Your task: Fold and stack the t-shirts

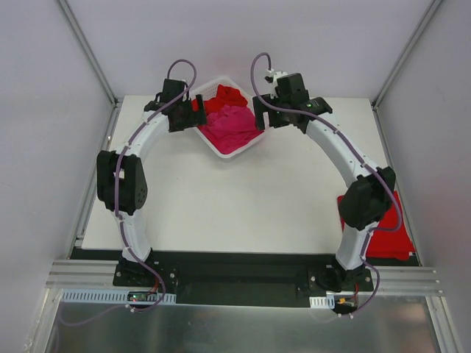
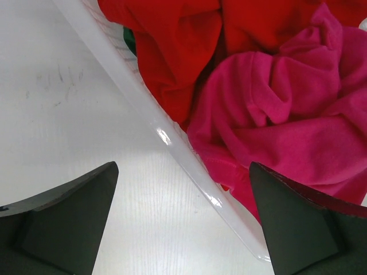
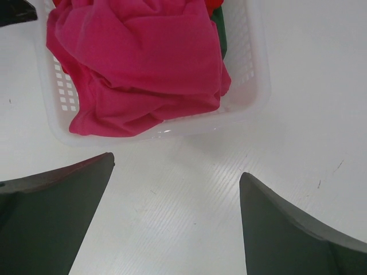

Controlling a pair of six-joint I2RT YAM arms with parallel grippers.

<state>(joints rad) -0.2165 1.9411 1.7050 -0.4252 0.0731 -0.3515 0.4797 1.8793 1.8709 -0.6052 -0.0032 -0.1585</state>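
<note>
Table [image 1: 221, 213]: white, carries everything here.
Basket [image 1: 227, 153]: white slotted plastic, far middle of the table, between the two pincers; holds the loose shirts.
Pink shirt [image 1: 232, 126]: crumpled on top, fills the near part of the basket up to the rim.
Red shirt [image 1: 224, 95]: bunched at the far side of the basket, touching the pink one.
Flat red shirt [image 1: 386, 235]: near right of the table, partly hidden by the right arm; looks folded.
Green shirt [image 3: 219, 28]: only a sliver, buried against the basket wall.
Left pincer [image 2: 183, 172]: released, jaws wide, over the basket's left rim, grasping nothing.
Right pincer [image 3: 178, 166]: released, jaws wide, over bare table beside the basket, grasping nothing.
Handling: light, limp, not fragile; likely to drag its neighbours, perhaps the basket too.
Hold: a raised fold on the pink shirt's top; no hem or seam clearly shown.
</note>
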